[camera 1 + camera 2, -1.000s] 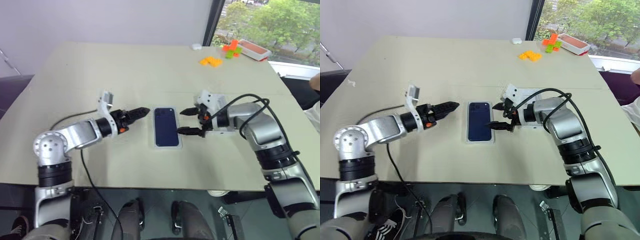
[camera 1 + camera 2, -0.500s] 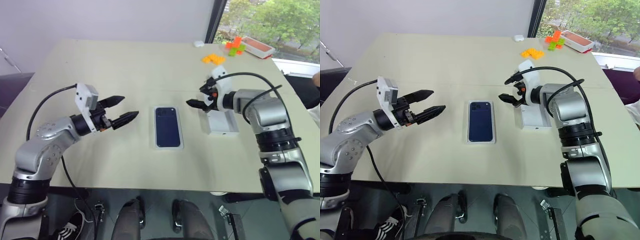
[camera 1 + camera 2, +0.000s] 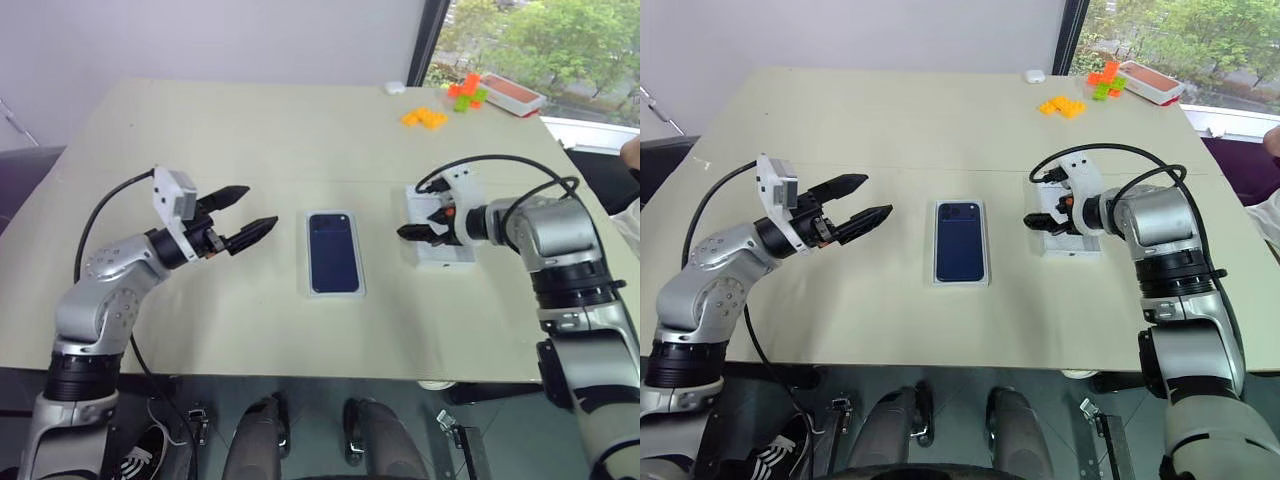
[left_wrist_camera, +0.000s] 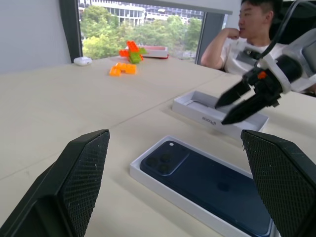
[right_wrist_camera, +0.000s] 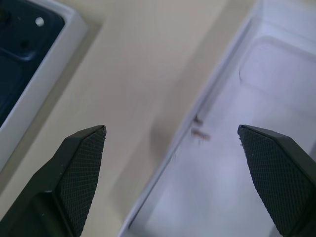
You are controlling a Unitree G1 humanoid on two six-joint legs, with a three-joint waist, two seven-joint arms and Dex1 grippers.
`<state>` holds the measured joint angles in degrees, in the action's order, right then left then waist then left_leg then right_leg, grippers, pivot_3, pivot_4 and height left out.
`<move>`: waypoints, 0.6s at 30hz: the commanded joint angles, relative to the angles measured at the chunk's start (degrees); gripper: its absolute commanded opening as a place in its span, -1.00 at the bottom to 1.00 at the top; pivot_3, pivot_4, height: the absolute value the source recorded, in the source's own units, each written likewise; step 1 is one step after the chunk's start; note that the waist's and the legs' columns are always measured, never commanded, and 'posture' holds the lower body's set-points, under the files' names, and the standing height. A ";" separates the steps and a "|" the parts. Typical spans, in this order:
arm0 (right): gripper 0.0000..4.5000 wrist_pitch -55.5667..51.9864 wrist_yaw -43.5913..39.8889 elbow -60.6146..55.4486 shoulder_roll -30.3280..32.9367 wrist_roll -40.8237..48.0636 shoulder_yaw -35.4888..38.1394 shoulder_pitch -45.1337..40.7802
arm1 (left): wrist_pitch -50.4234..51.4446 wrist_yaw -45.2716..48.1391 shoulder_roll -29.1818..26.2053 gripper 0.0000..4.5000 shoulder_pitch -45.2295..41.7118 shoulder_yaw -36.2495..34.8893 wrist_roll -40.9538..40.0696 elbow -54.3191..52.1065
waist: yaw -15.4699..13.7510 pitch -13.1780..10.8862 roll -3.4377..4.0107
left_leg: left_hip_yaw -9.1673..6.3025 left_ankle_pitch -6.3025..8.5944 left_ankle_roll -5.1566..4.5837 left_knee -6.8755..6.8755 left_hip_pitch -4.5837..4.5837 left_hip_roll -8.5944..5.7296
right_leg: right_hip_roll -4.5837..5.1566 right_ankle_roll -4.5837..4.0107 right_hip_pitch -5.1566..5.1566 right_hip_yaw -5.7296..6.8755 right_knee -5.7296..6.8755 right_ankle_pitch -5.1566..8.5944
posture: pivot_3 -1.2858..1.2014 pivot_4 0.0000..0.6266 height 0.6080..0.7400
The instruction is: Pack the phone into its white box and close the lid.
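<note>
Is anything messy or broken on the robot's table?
Nothing looks broken or spilled. The dark navy-blue phone lies flat and straight in its shallow white cardboard box. The white lid rests open side up beside it, not yet on. Orange and green blocks sit at the table's far edge.

The right gripper [image 3: 1032, 221] swings away from the phone [image 3: 960, 241] to the lid [image 3: 1072, 243]; the left gripper [image 3: 869, 199] draws back.

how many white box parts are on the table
2: the white box at table centre holding the phone, and the lid lying open side up under the right gripper.
</note>
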<state>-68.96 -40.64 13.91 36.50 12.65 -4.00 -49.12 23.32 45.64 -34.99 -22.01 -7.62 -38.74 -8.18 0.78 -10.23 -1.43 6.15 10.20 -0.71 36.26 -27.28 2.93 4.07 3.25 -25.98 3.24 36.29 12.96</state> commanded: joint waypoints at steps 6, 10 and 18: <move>1.00 -4.97 3.49 0.46 -1.53 -0.17 -1.27 -4.23 | 0.38 -1.19 1.78 0.99 -0.82 -1.02 0.68 -1.92 | 0.03 0.00 0.00 | -0.02 -0.05 -0.03 0.04 0.02 0.02 | 0.00 -0.07 0.02 -0.01 0.03 -0.08 | 0.03 -0.52 1.00; 1.00 -4.91 5.78 3.12 -3.27 -1.01 -1.58 -4.43 | 1.23 -1.90 2.00 0.99 -0.94 -1.24 0.57 -2.33 | -0.07 0.00 0.00 | 0.00 -0.07 -0.05 0.04 0.01 0.00 | -0.01 0.12 0.05 -0.01 0.02 -0.16 | 0.03 -0.52 1.00; 1.00 -6.20 8.86 13.51 -6.86 -2.73 -3.67 -13.83 | 2.08 -3.15 2.62 0.99 -1.15 -0.75 1.54 -2.15 | 0.19 0.00 0.02 | 0.01 -0.08 -0.06 0.10 0.02 0.00 | -0.08 0.13 0.06 -0.02 0.05 -0.17 | 0.03 -0.52 1.00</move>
<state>-76.44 -32.77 26.41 29.95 10.91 -7.00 -61.27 25.79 42.85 -32.58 -22.32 -7.65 -37.48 -8.75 0.97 -10.22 -1.41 6.15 10.12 -0.77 36.36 -27.25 2.95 3.95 3.38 -25.92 3.23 36.35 12.79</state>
